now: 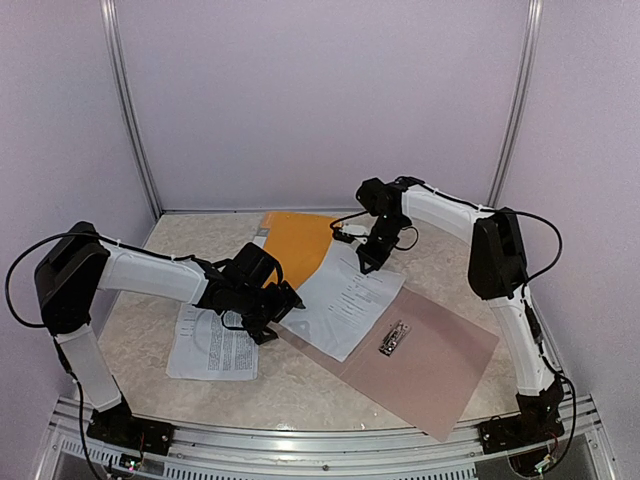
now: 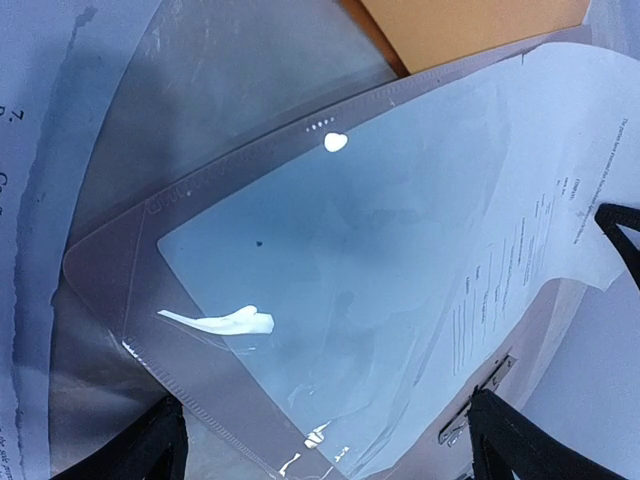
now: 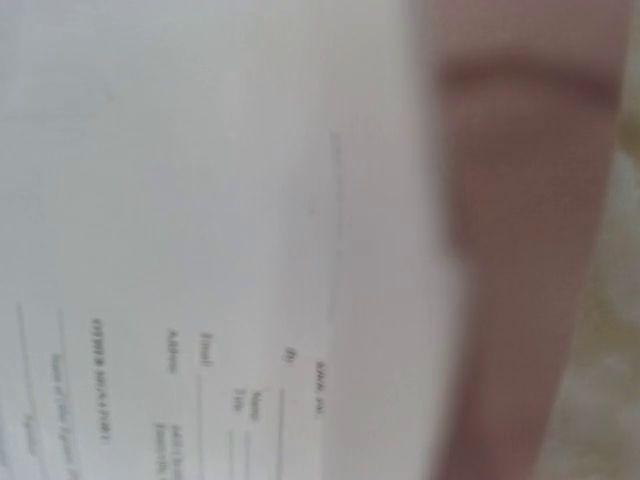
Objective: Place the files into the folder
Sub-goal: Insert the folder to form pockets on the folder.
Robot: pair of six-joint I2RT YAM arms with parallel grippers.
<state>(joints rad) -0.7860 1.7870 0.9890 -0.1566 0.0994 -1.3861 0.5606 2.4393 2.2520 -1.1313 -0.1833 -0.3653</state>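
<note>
Left arm stretches right, low over the table; left gripper has its jaws wide apart at the sheet's left edge. Right arm is elbow-high; right gripper has its jaws together, tip on the sheet's far end. Two files: sheet lies skewed on the open folder, a corner pointing near; second sheet lies on the table at left, roughly square to the edge.

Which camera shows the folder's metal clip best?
The top external view: the metal clip lies whole and unobstructed on the brown folder cover. The left wrist view catches only part of it near its lower edge. The right wrist view misses it.
</note>
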